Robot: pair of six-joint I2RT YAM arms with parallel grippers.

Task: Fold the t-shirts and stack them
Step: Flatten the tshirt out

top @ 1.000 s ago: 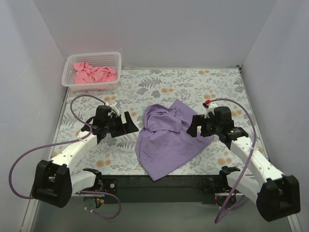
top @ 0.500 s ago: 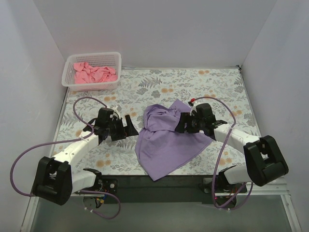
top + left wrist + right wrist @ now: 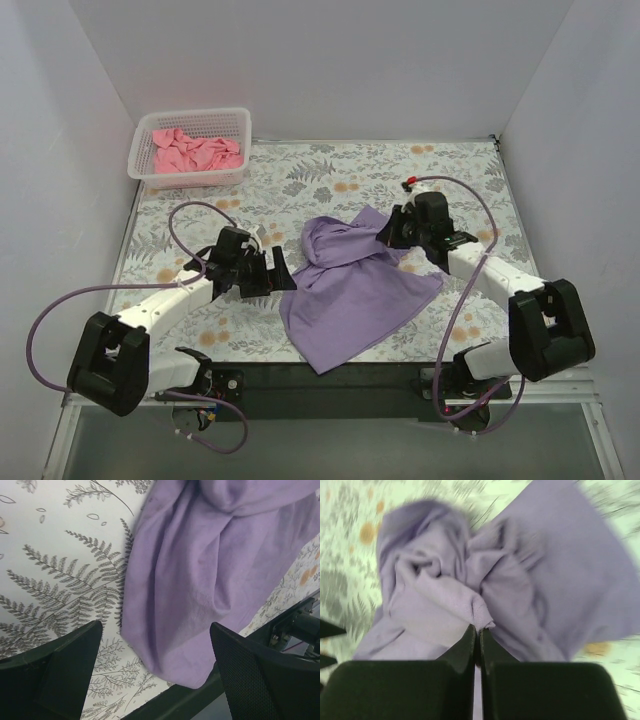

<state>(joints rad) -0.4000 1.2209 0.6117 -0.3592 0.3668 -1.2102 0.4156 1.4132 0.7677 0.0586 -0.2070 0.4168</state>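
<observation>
1. Lavender cloth is caught right at the tips. The right gripper [image 3: 477, 628] has its two black fingers [image 3: 457, 652] pressed flat together at low centre of the right wrist view, with a small ridge of the lavender t-shirt [image 3: 440, 595] nipped between them.
2. Out from that pinch the shirt is a knot of folds, with smoother cloth fanning to the upper right. Whether it's collar, sleeve or hem in the grip I cannot tell, because the view is blurred.
3. Over to the other side: the left gripper [image 3: 155, 647] is spread wide and holds nothing. Its fingers [image 3: 65, 655] frame the shirt's lower edge, and the fern-print tablecloth [image 3: 55, 580] shows to the left.
4. From above, the shirt lies crumpled at mid-frame between the two arms, one corner pointing toward the bottom. The salmon-pink t-shirt [image 3: 195, 152] sits in the white basket [image 3: 190, 113] at upper left, well apart.
5. The step, as I read it, is to spread the lavender shirt flat before any fold. Done well, the right pinch lifts only enough to loosen the bunch, then draws toward the right of frame. Meanwhile the left closes on the near edge as an anchor.
6. The risk here is that a thin pinch can slip. A pull without an anchor would drag the whole shirt instead of opening it.
</observation>
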